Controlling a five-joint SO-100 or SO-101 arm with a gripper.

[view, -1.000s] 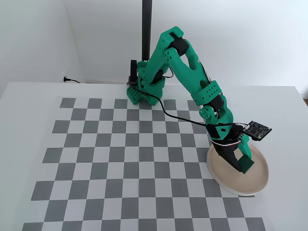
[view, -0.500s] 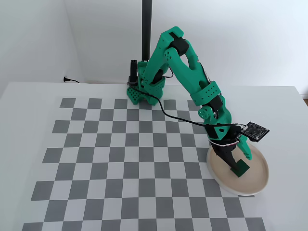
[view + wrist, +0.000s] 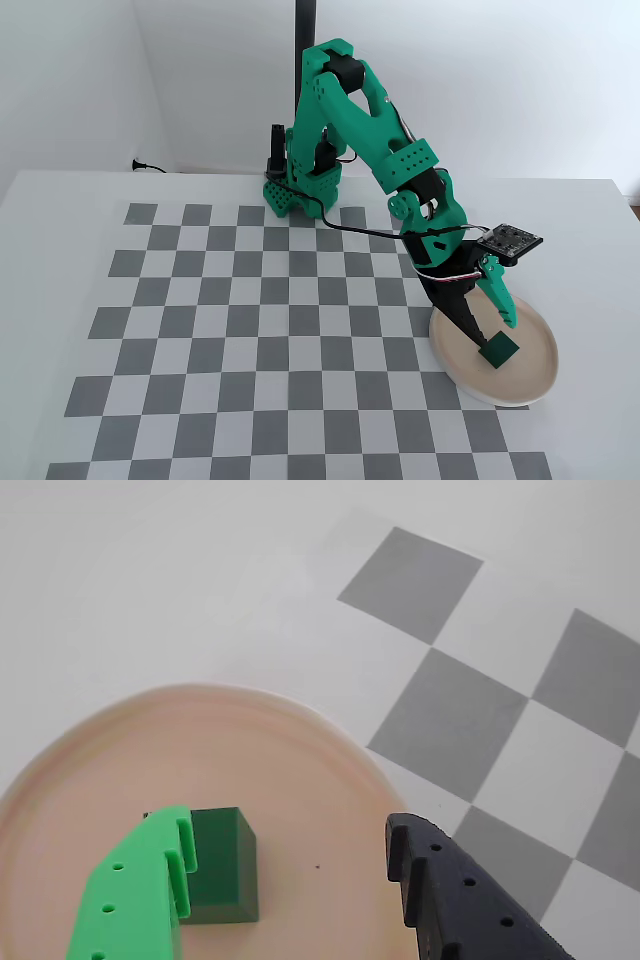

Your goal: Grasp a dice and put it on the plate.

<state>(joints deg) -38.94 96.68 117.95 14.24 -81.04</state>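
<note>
The dark green dice (image 3: 222,865) lies flat on the beige-pink plate (image 3: 200,750). My gripper (image 3: 290,825) is open just above the plate, with a wide gap between the jaws. The bright green finger (image 3: 135,890) sits clear above the dice's left side. The black finger (image 3: 450,890) stands well clear on its right, near the plate's rim. In the fixed view the dice (image 3: 498,348) rests on the plate (image 3: 545,385) at the board's right edge. The gripper (image 3: 492,332) points down over it.
The grey and white checkered board (image 3: 250,300) covers the table to the left of the plate in the fixed view. The arm's base (image 3: 295,190) stands at the board's far edge. A dark pole (image 3: 305,30) rises behind it.
</note>
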